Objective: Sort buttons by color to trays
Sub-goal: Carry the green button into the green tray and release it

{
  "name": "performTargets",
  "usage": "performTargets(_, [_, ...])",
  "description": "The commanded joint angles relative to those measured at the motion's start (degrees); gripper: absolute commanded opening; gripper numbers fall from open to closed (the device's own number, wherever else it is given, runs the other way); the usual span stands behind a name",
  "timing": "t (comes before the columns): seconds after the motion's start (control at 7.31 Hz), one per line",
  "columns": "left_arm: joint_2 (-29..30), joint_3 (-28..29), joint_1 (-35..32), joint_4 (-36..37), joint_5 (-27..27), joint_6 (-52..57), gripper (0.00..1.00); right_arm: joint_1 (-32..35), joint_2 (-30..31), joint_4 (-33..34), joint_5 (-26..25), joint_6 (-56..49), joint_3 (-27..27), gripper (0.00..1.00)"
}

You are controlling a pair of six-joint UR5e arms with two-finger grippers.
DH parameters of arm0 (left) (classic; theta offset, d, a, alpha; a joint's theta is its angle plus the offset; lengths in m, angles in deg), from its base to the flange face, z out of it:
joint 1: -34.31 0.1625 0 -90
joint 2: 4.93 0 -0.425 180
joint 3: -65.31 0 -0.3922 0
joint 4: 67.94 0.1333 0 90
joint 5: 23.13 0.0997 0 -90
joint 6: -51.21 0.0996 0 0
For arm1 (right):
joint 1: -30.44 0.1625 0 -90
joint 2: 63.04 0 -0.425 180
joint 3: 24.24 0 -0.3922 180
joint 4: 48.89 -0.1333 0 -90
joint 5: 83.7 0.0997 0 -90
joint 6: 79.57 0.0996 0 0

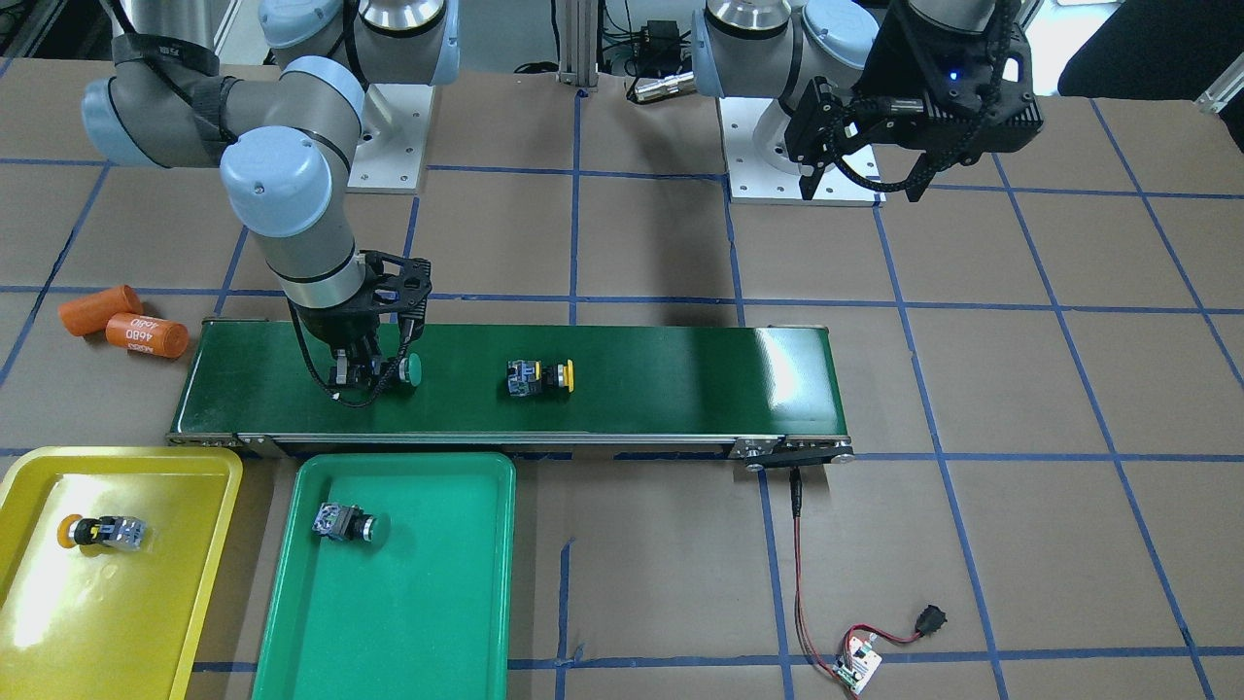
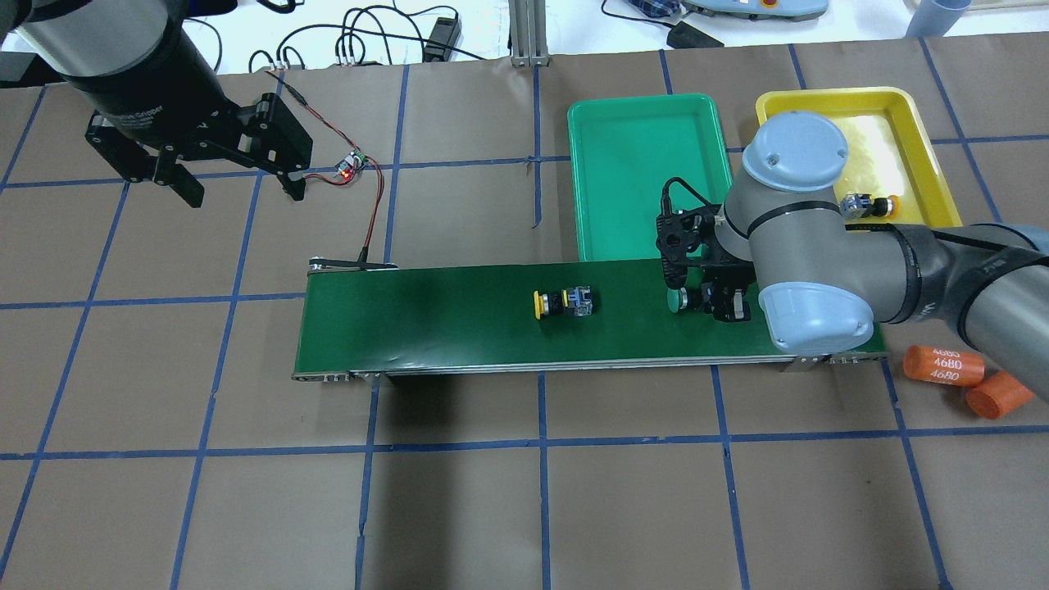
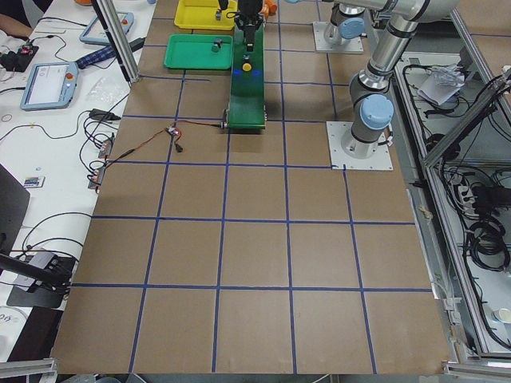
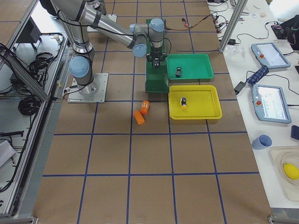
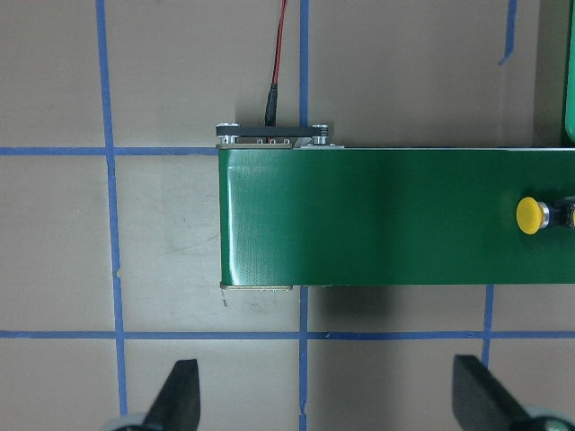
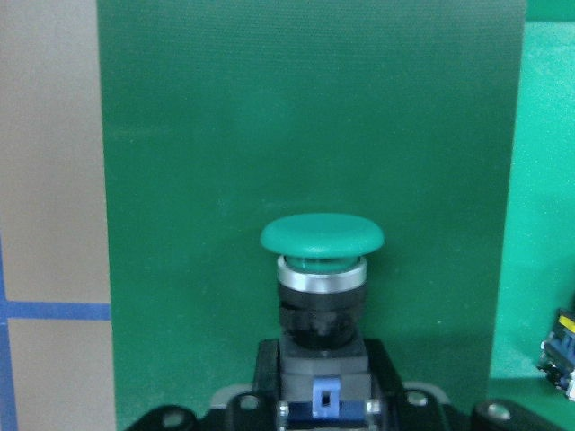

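Brown paper ruled with blue tape covered the worktop [image 2: 459, 492]. At the overhead view's left, the left claw [image 2: 244, 197] hung released and empty over bare paper, beyond the end of the dark green conveyor belt [image 2: 426, 328]. Mid-belt a yellow push-button [image 2: 564, 302] lay on its side, mushroom cap leftward, black and grey-blue block behind it. Further right, the right claw [image 2: 715, 301] was down at the belt, clenched on the block of a green push-button [image 2: 678, 300]. The wrist view showed its domed green cap, silver collar and black barrel standing clear ahead of the fingers. Behind it sat the green tray [image 2: 623, 164], holding another green button [image 1: 350, 525], and right of that the yellow tray [image 2: 819, 100] with a yellow-capped button [image 2: 867, 205]. The step in hand looked like picking the green push-button. Next it would need lifting clear of the belt and carrying over the green tray's near rim before release.
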Motion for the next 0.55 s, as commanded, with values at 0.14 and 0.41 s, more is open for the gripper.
performTargets(0.14, [1.15, 0.04, 0.03, 0.30, -0.30, -0.13, 1.00, -0.30, -6.71, -0.32, -0.08, 0.84, -11.66, 0.00])
performTargets(0.41, [1.15, -0.05, 0.12, 0.30, -0.12, -0.13, 1.00, -0.30, -14.37, -0.58, 0.09, 1.54, -20.02, 0.00])
